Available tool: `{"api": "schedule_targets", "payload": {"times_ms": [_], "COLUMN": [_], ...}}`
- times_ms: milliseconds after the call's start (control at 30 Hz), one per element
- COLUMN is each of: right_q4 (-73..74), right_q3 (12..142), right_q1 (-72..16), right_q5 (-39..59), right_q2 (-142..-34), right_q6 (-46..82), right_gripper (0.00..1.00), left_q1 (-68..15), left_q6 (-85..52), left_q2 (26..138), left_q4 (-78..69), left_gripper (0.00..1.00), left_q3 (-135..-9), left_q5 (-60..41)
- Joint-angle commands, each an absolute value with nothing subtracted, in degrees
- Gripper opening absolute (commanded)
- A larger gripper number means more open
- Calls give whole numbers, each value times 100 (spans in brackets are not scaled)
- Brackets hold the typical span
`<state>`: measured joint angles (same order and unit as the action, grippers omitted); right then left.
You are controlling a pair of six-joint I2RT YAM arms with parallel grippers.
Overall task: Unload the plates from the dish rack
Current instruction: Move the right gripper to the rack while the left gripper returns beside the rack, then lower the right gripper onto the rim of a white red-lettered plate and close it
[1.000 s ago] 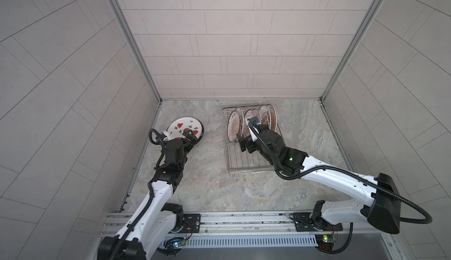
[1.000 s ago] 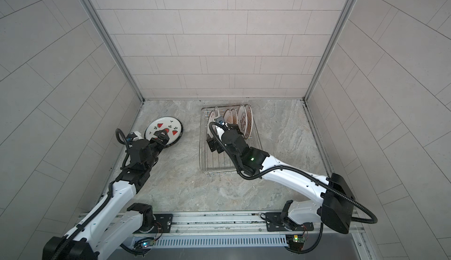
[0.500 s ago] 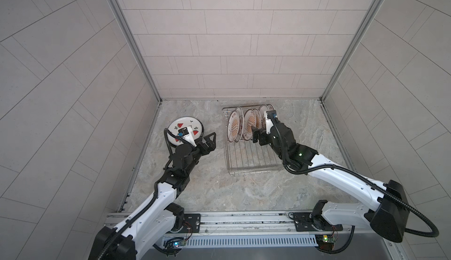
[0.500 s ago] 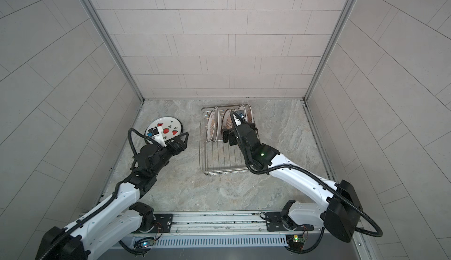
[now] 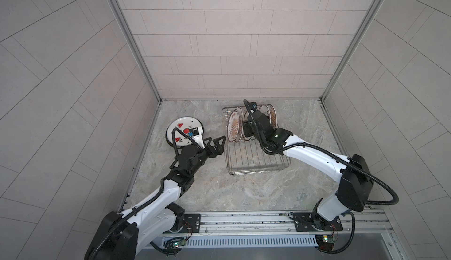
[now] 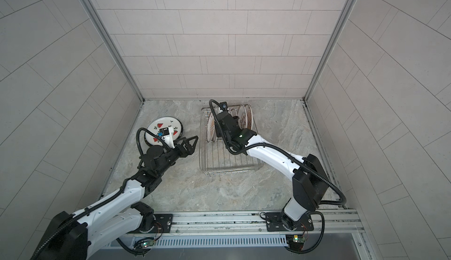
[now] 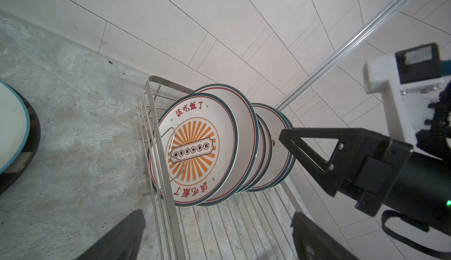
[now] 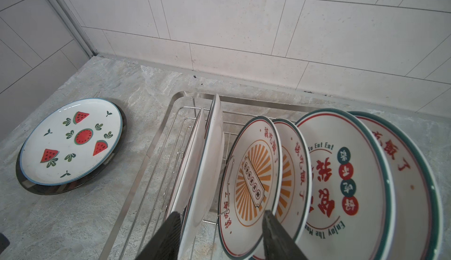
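Several plates stand on edge in the far end of the silver wire dish rack [image 5: 256, 170] [image 6: 229, 170]. Among them are a sunburst plate [image 8: 251, 185] [image 7: 195, 148] and a red-character plate [image 8: 341, 178]. My right gripper [image 8: 222, 236] reaches down over them. Its jaws are half apart, with a white plate back [image 8: 210, 173] and the sunburst plate's rim between them; no firm grip shows. One of its fingers [image 7: 317, 133] shows beside the plates. My left gripper [image 5: 218, 141] [image 6: 189, 140] [image 7: 217, 236] hangs wide open and empty just left of the rack.
A watermelon plate [image 5: 180, 127] [image 6: 156, 127] [image 8: 70, 141] lies flat on a dark-rimmed plate [image 8: 73, 188] left of the rack, near the left wall. The near half of the rack holds nothing. Tiled walls close in the back and both sides.
My left gripper swung away from the watermelon plate towards the rack's left side. My right gripper moved back along the rack onto the plates, and its jaws narrowed.
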<state>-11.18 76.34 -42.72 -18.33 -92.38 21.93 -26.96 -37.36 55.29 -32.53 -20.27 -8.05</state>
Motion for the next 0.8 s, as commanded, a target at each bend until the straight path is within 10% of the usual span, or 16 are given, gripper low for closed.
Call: {"api": "schedule_targets", "payload": {"times_ms": [0,767], "right_q4": [-1427,-2607], "right_q3": [7997,9420], "right_q1": [-4263,-4311], "right_q5": [-1837,-3011], "right_q2": [-9480,-10774], "right_q6": [2258,2421], "right_gripper": [55,27], "left_q1": [-2753,-2786], "left_q6": [-3596,-3734], "left_q2": [5453,5682], "left_q4": [-3182,-3609], "left_gripper": [100,100], "left_q3": [-1930,-1714], "left_q5": [-477,-404]}}
